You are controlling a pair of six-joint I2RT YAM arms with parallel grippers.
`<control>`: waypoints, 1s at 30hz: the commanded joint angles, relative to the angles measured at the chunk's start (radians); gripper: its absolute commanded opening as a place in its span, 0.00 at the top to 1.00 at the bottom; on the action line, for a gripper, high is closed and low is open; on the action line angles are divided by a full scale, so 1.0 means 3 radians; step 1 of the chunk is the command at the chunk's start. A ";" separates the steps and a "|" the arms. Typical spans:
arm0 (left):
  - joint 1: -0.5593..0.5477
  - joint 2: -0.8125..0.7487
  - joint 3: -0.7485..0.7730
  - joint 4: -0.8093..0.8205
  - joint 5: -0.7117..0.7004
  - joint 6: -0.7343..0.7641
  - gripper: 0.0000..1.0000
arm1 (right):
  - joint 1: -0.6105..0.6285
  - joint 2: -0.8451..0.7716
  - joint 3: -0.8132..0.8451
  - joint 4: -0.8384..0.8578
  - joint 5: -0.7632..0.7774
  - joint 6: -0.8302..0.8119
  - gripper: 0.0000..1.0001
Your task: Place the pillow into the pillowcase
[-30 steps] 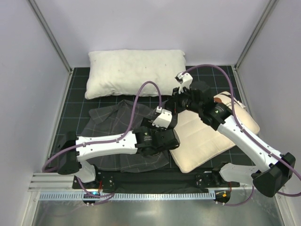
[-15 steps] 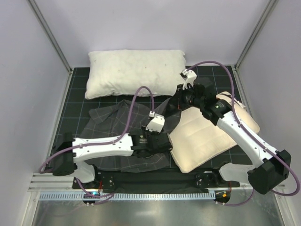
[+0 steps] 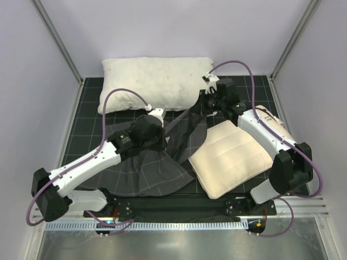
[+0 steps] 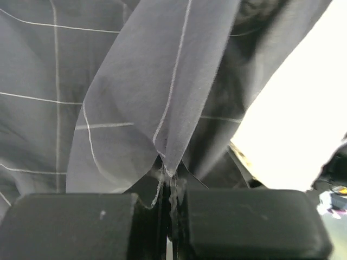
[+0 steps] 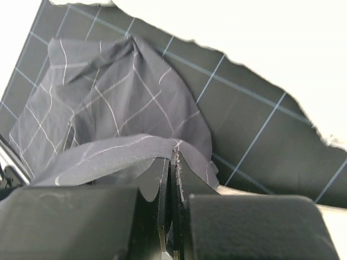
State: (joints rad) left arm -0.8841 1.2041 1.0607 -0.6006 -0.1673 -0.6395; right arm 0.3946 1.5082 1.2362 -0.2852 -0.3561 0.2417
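Top external | pillow (image 3: 233, 157) outside pillowcase (image 3: 142, 173), just beside it | left jaws, right jaws: each closed on pillowcase fabric

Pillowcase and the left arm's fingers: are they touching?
Touching. The left wrist view shows the left fingers pinched shut on a fold of the pillowcase.

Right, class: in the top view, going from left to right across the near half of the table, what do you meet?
Left arm's elbow → pillowcase → cream fabric. The white pillow at the back spans both fabrics, so it is left out.
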 commanded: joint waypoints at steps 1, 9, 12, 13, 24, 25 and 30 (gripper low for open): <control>0.0083 0.0163 0.0095 -0.0283 0.0064 0.0240 0.99 | -0.0246 0.0055 0.0277 0.0179 0.0312 -0.0059 0.96; 0.0083 0.0526 -0.0150 -0.0626 -0.0822 0.0148 0.73 | -0.0431 -0.0195 0.0113 0.0235 0.0114 -0.0059 0.96; 0.0073 0.0731 -0.0186 -0.0606 -0.0940 0.0071 0.65 | -0.0426 -0.0323 0.0067 0.0235 0.0037 -0.0039 0.96; 0.0073 0.0833 -0.0192 -0.0590 -0.0936 0.0051 0.64 | -0.0431 -0.0348 0.0062 0.0230 0.0021 -0.0039 0.96; -0.0193 0.0705 -0.0237 -0.0350 -0.0684 -0.0031 0.51 | -0.0528 -0.0282 0.0220 0.0117 0.0026 -0.0105 0.96; -0.0193 0.0736 -0.0263 -0.0375 -0.0741 -0.0041 0.50 | -0.0548 -0.0292 0.0221 0.0127 0.0021 -0.0100 0.96; -0.0208 0.0956 -0.0263 -0.0488 -0.1032 -0.0036 0.67 | -0.0559 -0.0328 0.0272 0.0112 -0.0035 -0.0105 0.96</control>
State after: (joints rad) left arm -0.9417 1.4662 0.9920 -0.7151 -0.4107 -0.6510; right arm 0.2379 1.4292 1.2522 -0.2947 -0.3630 0.2192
